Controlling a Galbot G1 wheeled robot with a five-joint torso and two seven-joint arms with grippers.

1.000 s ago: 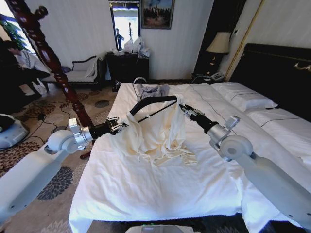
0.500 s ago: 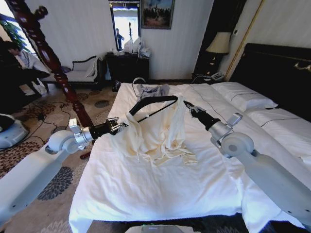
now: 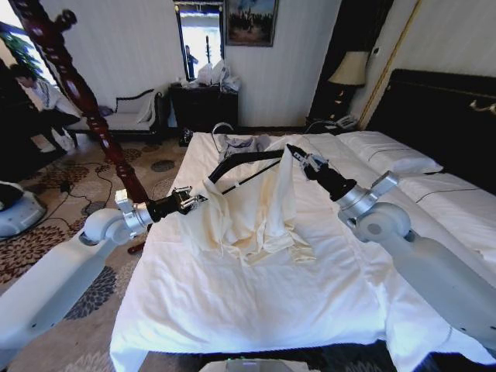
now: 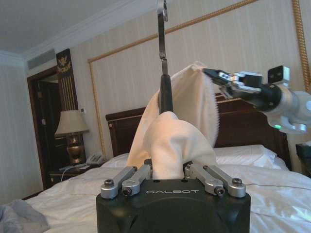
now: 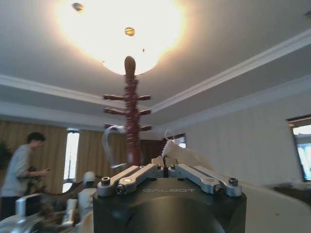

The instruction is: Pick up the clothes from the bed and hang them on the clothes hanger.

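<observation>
While hanger (image 3: 242, 160) ran crosswise over bed (image 3: 256, 310), left claw (image 3: 197, 200) clamped its cloth-wrapped left end. Right claw (image 3: 298, 157) pinched edge of cream clothes (image 3: 256, 209) at hanger's far right tip, so right arm sat nearer for pulling shoulder over.

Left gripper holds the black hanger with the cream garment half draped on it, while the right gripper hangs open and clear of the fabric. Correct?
Not quite. In the head view the right gripper is pinching the edge of the cream long-sleeved garment, lifting it at the right tip of the slim black triangular hanger. The left gripper holds the hanger's end, as stated.
</observation>
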